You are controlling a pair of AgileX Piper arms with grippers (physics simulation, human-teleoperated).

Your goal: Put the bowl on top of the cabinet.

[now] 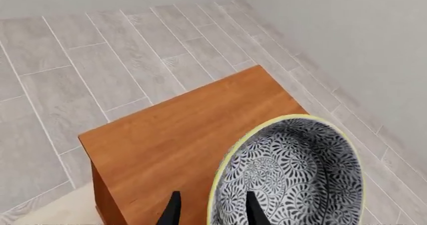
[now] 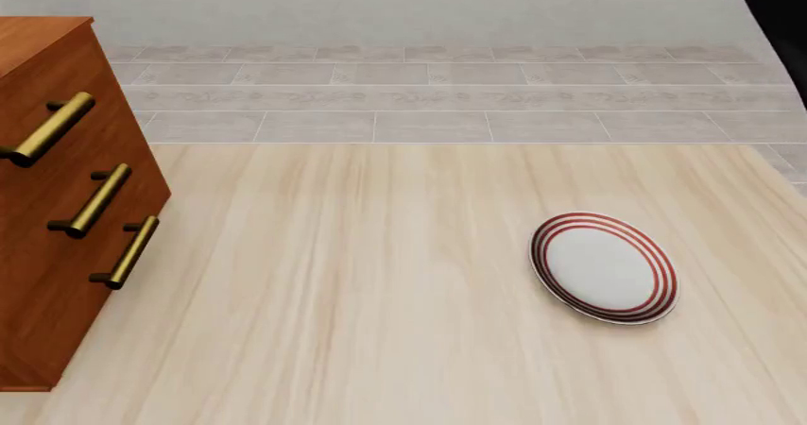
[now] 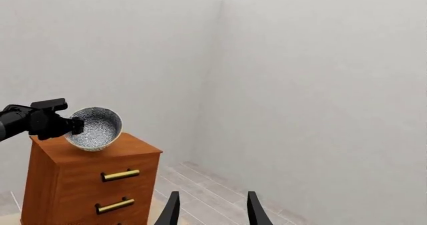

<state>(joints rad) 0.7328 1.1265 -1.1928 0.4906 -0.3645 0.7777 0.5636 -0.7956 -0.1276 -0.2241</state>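
Left gripper [image 1: 209, 212] pinches the bowl [image 1: 293, 172] by its rim, tilted just over the cabinet [image 1: 180, 135] top. Right gripper [image 3: 211, 207] hangs parted, holding nothing. Beyond: pale wood table [image 2: 378, 283], grey tiled floor [image 2: 441, 99], white walls [image 3: 320, 85].

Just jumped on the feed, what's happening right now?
The left pincer grips the rim of the black-and-white bowl, holding it tilted over the top of the cabinet. In the right wrist view the bowl's bottom looks at or barely above the cabinet top; contact can't be confirmed. The right pincer is open and empty, well away. A red-ringed plate lies untouched on the table.
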